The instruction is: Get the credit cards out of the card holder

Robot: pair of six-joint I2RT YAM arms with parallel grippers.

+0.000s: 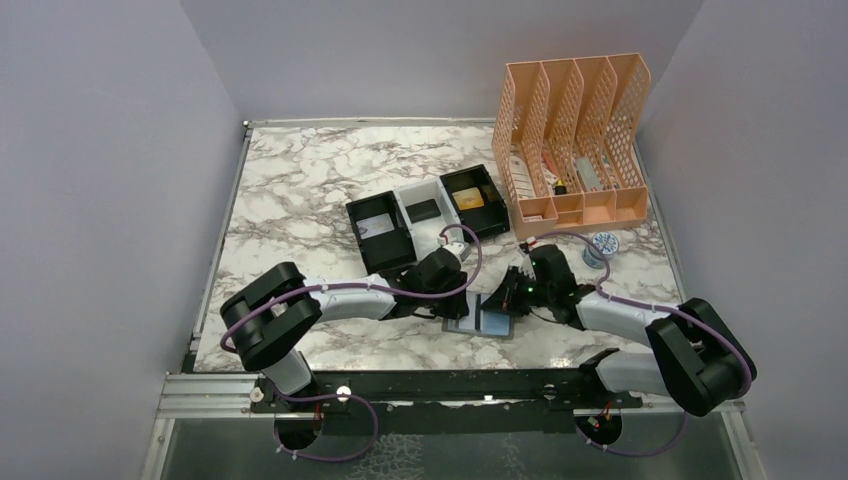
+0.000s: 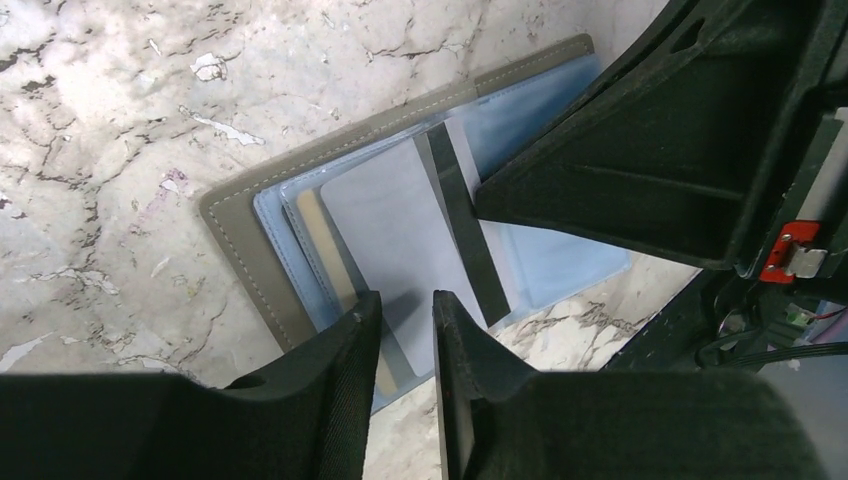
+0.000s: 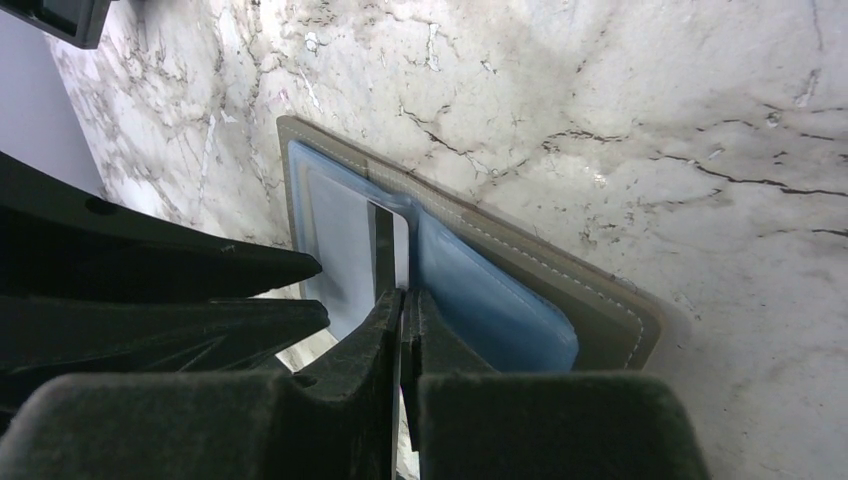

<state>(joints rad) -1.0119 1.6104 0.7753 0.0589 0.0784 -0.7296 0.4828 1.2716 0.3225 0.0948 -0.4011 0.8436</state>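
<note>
card holder [image 1: 481,322]: lies open and flat on the counter [image 1: 300,190], taupe cover down, blue-grey sleeves up, between the two grippers.
grey card [image 2: 400,230]: black stripe along one long edge. Lies on the holder's inner face, within the holder's edges.
gold card [image 2: 322,240]: only a thin strip shows, tucked in the sleeve just beside the grey card, on the side toward the holder's outer stitched edge.
left gripper [image 2: 405,305]: fingers a narrow gap apart, over the end of the grey card at the holder's edge. The card face shows through the gap. Can't tell if either finger touches it.
right gripper [image 3: 402,298]: fingers pressed together, tips at the grey card's striped edge near the holder's fold. Can't tell if the card is nipped between them.
tray [image 1: 405,215]: black-and-white, three compartments, beyond the holder toward the back wall, with a yellow item [image 1: 468,198] in one end bin.
file rack [image 1: 570,100]: peach mesh, further back from the holder, on the right arm's side.
</note>
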